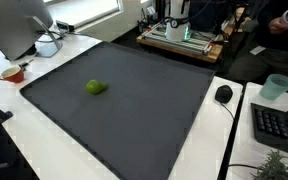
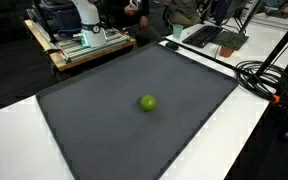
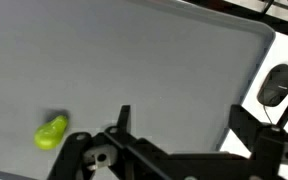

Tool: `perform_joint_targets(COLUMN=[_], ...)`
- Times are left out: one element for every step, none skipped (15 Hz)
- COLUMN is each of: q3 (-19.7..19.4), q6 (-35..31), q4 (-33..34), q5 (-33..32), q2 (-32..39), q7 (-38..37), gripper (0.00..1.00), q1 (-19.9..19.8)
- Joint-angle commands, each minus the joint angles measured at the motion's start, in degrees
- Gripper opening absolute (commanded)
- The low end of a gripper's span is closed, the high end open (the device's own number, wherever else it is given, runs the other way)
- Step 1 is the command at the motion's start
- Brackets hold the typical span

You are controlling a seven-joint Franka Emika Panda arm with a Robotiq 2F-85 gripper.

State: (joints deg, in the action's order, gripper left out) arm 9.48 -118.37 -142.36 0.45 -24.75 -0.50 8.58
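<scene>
Wrist view shows a pear-shaped green fruit [image 3: 52,132] on matte grey mat [image 3: 154,60].

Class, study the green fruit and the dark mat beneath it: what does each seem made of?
Green fruit: likely moulded plastic, smooth and faintly glossy; its colour is one even bright green.
Dark mat: probably rubber or foam, matte; flat uniform grey with no glare.

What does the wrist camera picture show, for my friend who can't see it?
A small lime-green object lies on a dark grey mat, low on the left of the picture. The robot's black pincer pokes in from the bottom edge with its fingers apart, holding nothing. At the right, past the mat's edge, a black computer mouse sits on a white table.
</scene>
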Motion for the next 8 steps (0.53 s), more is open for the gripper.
perform_joint_targets(q3=[-0.3, -0.3, -0.3, -0.3, -0.3, -0.3, 0.0, -0.1], q6=[0.1, 0.1, 0.1, 0.1, 0.1, 0.1, -3.6, -6.5], q4=[0.1, 0.1, 0.1, 0.1, 0.1, 0.1, -0.9, -1.7], q5=[-0.1, -0.1, -0.1, -0.1, -0.1, -0.1, -0.1, 0.9], q2=[0.0, 0.0, 0.0, 0.0, 0.0, 0.0, 0.4, 1.1], q7=[-0.1, -0.1, -0.1, -0.1, -0.1, -0.1, -3.0, -5.5], gripper=[1.00, 1.00, 1.00, 1.00, 1.00, 1.00, 1.00, 1.00], q1=[0.3, 0.3, 0.3, 0.3, 0.3, 0.3, -0.5, -1.1])
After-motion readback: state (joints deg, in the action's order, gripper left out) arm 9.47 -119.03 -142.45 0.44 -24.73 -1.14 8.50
